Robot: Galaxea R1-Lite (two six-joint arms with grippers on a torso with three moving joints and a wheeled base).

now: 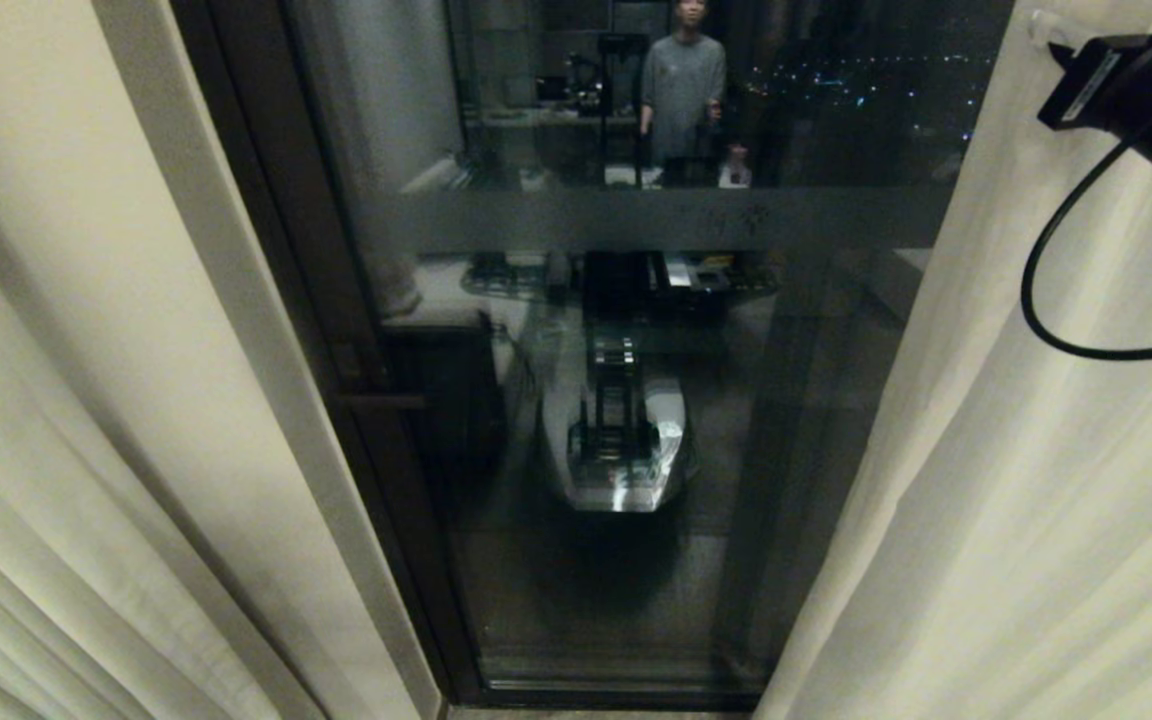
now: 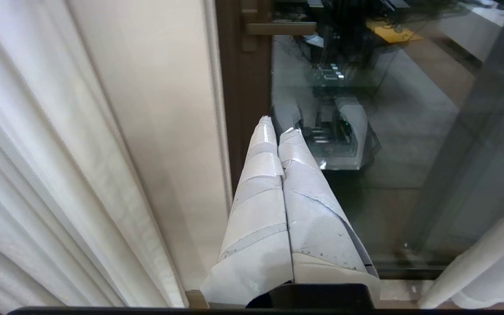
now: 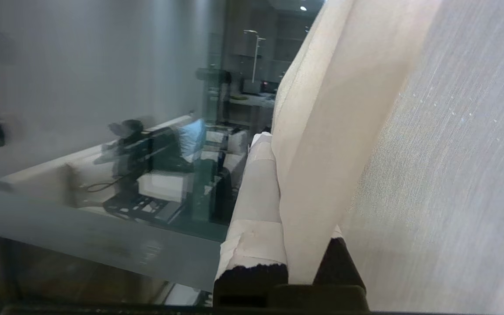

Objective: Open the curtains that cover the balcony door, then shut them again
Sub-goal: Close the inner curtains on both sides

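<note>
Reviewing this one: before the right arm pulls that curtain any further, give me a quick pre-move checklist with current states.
1. Right gripper shut on the right curtain edge: ok.
2. Fabric seated between the fingers: ok.
3. Left gripper shut, empty, low beside the balcony door: ok.
4. Left curtain off the glass: ok.
5. Cable hanging over the right curtain, snag-free: cannot tell.
6. Curtain track overhead free: cannot tell.

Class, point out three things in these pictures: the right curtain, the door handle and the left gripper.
Right curtain (image 1: 1036,480), head view: mid-panel fabric.
Door handle (image 2: 280,28), left wrist view: the lever.
Left gripper (image 2: 280,131), left wrist view: between the taped fingertips.
</note>
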